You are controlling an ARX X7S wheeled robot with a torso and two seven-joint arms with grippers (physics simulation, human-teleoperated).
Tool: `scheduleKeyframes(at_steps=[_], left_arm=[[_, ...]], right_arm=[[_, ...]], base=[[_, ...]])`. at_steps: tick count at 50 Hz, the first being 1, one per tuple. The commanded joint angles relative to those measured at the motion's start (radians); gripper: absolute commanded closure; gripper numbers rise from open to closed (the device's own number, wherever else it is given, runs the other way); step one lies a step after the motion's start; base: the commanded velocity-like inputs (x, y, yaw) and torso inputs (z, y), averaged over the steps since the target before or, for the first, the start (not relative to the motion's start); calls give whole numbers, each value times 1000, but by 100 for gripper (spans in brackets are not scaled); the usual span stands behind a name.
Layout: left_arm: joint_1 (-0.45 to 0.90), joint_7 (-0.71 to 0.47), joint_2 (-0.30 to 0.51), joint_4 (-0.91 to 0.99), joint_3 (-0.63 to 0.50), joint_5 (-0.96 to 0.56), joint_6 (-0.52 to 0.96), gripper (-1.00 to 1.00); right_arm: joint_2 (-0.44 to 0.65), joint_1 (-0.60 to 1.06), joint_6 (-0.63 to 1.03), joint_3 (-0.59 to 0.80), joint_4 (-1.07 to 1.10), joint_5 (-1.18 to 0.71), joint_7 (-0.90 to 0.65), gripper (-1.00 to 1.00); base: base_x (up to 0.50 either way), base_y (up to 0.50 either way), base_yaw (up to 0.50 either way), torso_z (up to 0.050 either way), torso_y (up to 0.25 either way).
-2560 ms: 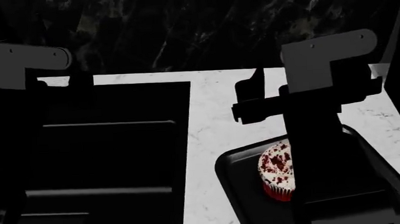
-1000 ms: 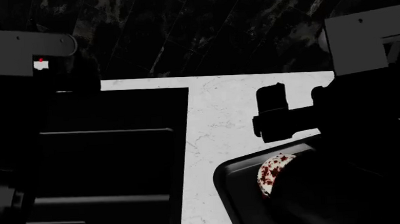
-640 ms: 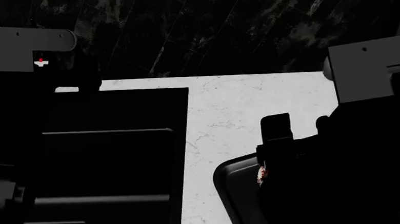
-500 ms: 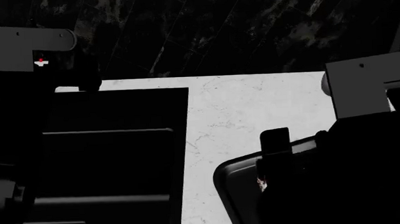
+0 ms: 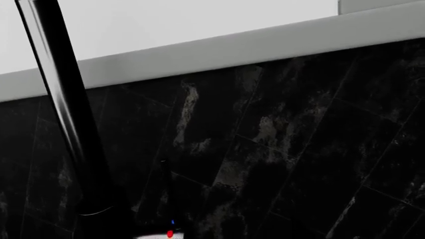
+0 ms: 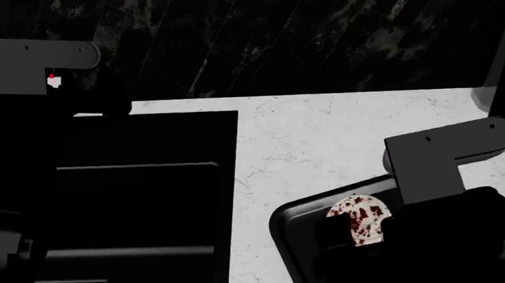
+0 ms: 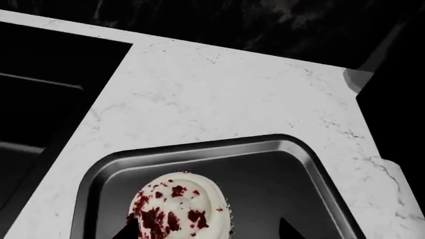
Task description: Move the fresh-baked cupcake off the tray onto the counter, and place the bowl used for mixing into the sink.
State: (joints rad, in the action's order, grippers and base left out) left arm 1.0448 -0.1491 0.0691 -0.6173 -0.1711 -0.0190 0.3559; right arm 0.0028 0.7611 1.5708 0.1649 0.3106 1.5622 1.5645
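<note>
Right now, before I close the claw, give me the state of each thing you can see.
cupcake: upright on the tray, near its corner, not lifted.
tray: flat on the counter, holding only the cupcake in view.
counter: bare between tray and sink.
sink: bowl not visible in it.
right claw: open, fingertips either side of the cupcake.
left claw: away from the cupcake.

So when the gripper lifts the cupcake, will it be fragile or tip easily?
Probably fragile on top: the cupcake has soft-looking swirled frosting. It looks small and likely light. Standing free on the flat tray, it may tip if pushed high.
</note>
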Motion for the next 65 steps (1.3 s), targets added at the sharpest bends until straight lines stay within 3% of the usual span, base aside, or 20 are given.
scheduleKeyframes(at_steps=[1, 23, 65], left_arm=[[-4, 7, 4, 16, -4, -20, 8, -100], [-15, -3, 13, 53, -29, -40, 27, -100], [-16, -23, 30, 50, -56, -80, 21, -100]], right_arm=[[-3, -34, 0, 29, 33, -7, 6, -100], [-3, -108, 0, 36, 63, -34, 6, -100], [10, -60, -15, 33, 7, -38, 0, -100]], base=[[0, 0, 0, 0, 0], [0, 0, 0, 0, 0], [0, 0, 0, 0, 0]])
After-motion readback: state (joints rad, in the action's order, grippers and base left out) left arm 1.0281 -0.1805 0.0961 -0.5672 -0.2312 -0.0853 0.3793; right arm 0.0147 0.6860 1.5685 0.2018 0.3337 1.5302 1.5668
